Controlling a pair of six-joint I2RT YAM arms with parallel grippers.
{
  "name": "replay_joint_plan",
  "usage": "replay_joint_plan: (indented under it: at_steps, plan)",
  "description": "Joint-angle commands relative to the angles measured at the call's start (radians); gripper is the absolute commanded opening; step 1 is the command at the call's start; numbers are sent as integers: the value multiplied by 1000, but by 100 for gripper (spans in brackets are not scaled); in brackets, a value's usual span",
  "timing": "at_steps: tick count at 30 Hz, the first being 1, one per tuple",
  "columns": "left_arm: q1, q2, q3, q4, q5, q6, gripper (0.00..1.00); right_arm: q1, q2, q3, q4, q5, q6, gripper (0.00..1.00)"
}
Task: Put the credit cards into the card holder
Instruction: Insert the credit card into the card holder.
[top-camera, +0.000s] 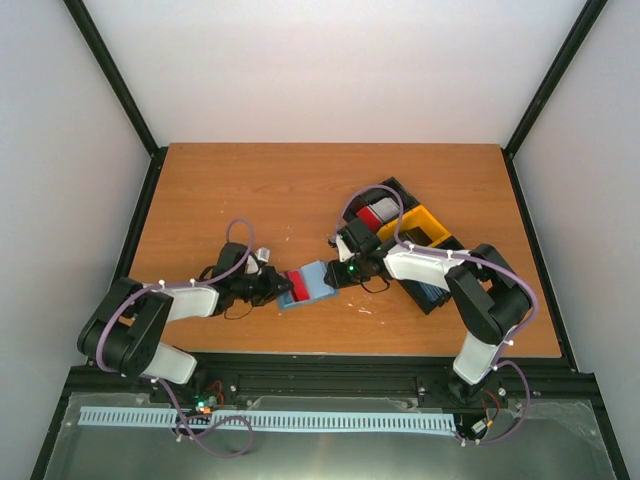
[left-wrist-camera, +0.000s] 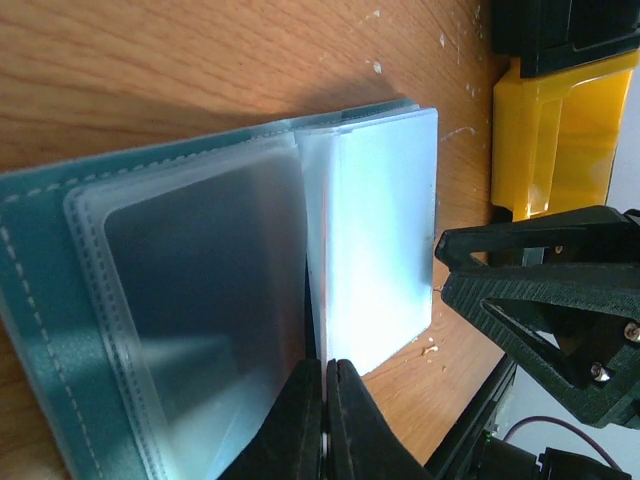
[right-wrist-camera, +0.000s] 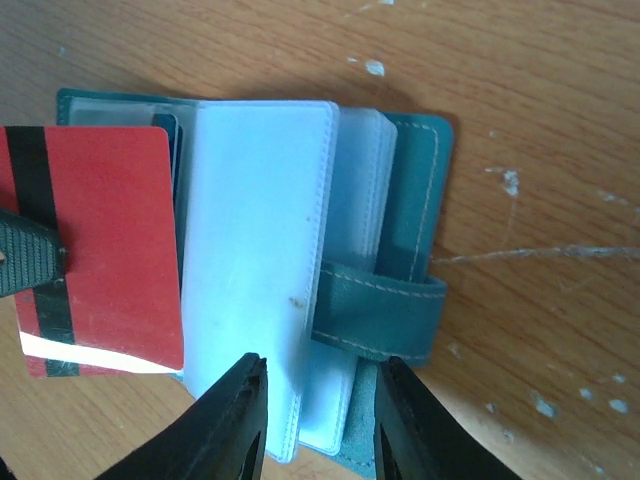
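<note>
Bottom centre of the left wrist view, the left gripper (left-wrist-camera: 325, 420) is pinched fully together. The right wrist view shows what it's got: the red credit card (right-wrist-camera: 100, 250), black stripe and all, gripped by its edge at the far left of that frame. The card lies over the left-hand side of the open card holder (right-wrist-camera: 415, 180), and as far as I can see it's not in a pocket yet.

Bottom centre of the right wrist view, the right gripper (right-wrist-camera: 320, 365) has its jaws partly apart. They straddle the lower edge of the clear pockets (right-wrist-camera: 260, 250) and the snap tab (right-wrist-camera: 380, 315). Can't tell if it's actually biting on anything.

My 2 cents for this step:
- Get the right side to pin or lift 1 clear leaf so a pocket mouth gapes.
- Then have the left slide the card in edge-first, low and parallel to the sleeve.

Those leaves look floppy, so a tilted card will probably just shove the holder across the table (top-camera: 250, 190).

Further up, right of centre in the top view, the black-and-yellow tray (top-camera: 425, 228) sits beyond the right arm.
</note>
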Motion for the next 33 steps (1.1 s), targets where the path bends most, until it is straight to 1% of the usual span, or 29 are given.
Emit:
replay_joint_plan:
  at_steps: [1, 7, 10, 16, 18, 21, 27, 33]
  plan:
    - [-7, 34, 5, 76, -3, -10, 1, 15, 7, -5, -25, 43, -15, 30]
    - [-7, 77, -1, 127, 8, -17, 1, 15, 45, 7, -38, 15, -13, 25]
    - [-7, 85, -9, 155, 10, -21, 1, 15, 55, 9, -47, 11, -12, 25]
    - [-7, 101, -46, 256, 13, -36, 1, 16, 83, 6, -42, -23, -7, 17]
    - [-7, 118, -54, 281, 16, -37, 1, 16, 91, 4, -36, -33, 1, 15]
    - [-7, 147, -76, 358, 33, -54, 1, 16, 100, 2, -29, -46, 12, 13]
    - [-7, 173, -112, 473, 49, -86, 1, 16, 113, -8, -17, -72, 28, 11]
    - [-7, 161, -125, 504, 37, -74, 1, 16, 114, -3, -21, -75, 27, 11]
